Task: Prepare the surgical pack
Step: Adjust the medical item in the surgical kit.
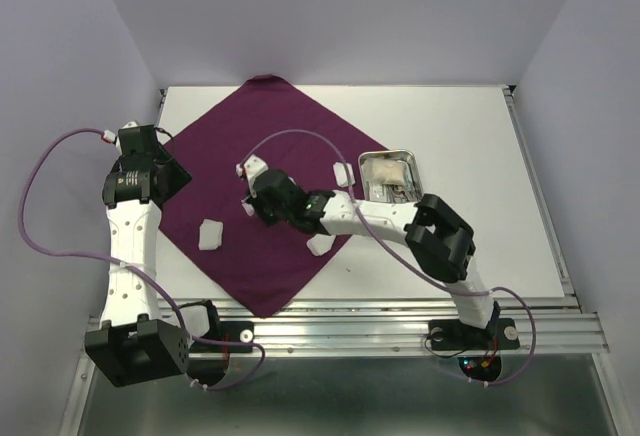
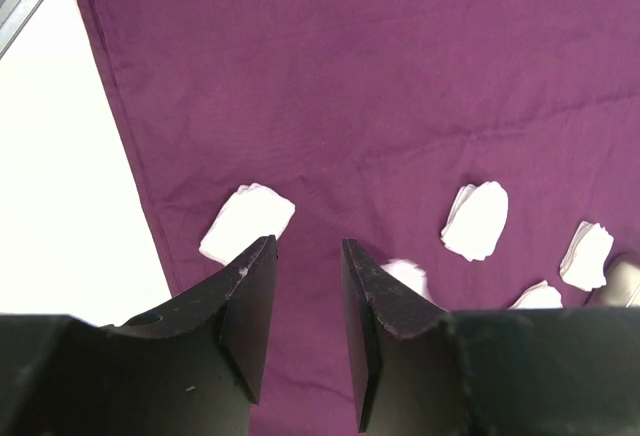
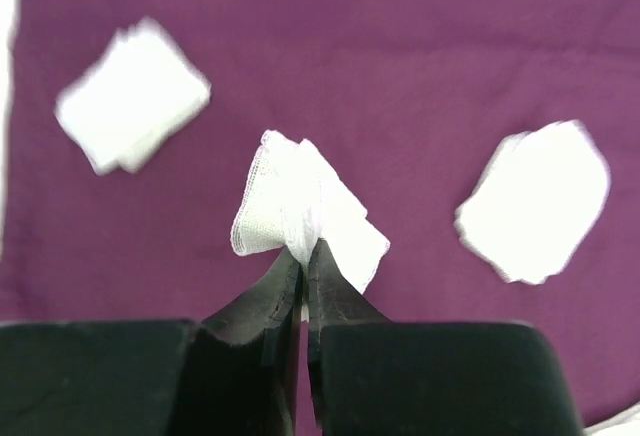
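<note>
**A:** What was the right gripper (image 3: 303,251) doing?

**B:** It was clenched on a gauze pad (image 3: 300,206). The jaws were pinched nearly together on the pad's near edge. The rest of it stood up crumpled just past the fingertips, above the purple cloth (image 3: 400,46).

**A:** Anything else close to it?

**B:** Two more pads lay flat on the cloth, one ahead to its left (image 3: 133,109) and one to its right (image 3: 535,201). Both were blurred and clear of the fingers.

**A:** And the arm itself?

**B:** The right arm (image 1: 380,218) bent sharply at the elbow. Its forearm stretched low over the cloth, which put the gripper near the cloth's middle. The steel tray (image 1: 392,176) sat behind the wrist on the cloth's right corner. Something pale lay inside it, but I couldn't tell what.

**A:** The left gripper (image 2: 308,246)?

**B:** It was partly open with nothing between the fingers, hanging above the cloth near its edge. One pad (image 2: 247,221) lay just beyond its left finger, and others lay farther to its right. The left arm (image 1: 130,246) rose from its base with the wrist tipped downward.
</note>
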Controlling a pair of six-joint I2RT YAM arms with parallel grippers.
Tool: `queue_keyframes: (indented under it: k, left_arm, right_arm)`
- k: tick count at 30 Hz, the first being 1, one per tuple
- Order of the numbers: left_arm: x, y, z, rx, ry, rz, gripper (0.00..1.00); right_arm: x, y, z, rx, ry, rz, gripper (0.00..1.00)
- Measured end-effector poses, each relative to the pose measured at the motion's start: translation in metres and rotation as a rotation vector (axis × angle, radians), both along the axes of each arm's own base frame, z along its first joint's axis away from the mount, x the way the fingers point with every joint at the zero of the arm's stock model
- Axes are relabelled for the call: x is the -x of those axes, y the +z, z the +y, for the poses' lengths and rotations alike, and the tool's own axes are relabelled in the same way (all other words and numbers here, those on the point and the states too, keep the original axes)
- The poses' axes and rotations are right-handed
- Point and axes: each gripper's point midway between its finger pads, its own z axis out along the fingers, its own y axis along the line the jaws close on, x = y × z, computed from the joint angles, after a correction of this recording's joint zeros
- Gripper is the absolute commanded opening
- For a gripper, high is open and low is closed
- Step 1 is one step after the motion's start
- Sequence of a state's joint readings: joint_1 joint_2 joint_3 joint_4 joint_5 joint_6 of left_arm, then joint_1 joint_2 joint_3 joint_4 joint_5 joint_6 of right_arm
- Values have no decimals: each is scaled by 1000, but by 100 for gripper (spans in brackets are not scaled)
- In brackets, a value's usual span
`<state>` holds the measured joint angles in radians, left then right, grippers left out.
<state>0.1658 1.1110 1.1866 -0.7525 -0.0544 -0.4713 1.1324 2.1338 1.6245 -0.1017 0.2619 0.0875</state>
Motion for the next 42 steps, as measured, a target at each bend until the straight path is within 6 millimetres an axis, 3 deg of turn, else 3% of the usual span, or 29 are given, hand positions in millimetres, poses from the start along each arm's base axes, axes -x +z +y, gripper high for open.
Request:
queue_keyframes:
  k: [5,10,15,22,30,36,42]
  left_arm:
    - [0,-1,0,2,-2,1,43]
    - [0,0,-1,4,-4,-1,43]
    - [0,0,-1,4,-5,-1,43]
    - [0,0,-2,6,-7,-2,43]
    - [0,0,-2,6,-8,-2,43]
    - [0,0,-3,11,-15,-3,43]
    - [-1,0,-4,17,-20,-3,42]
  right_arm:
    - [-29,41,-16,-200,-23,154,1]
    - [-42,45,-31,-314,-22,338,1]
    - [-30,50,-31,-389,33,502,1]
    - [15,57,-16,-463,205,750,1]
    - [63,27,-29,-462,244,1052,3]
    - [78,1,-44,-419,192,1136,6]
    - [80,-20,-53,-382,108,1163,25]
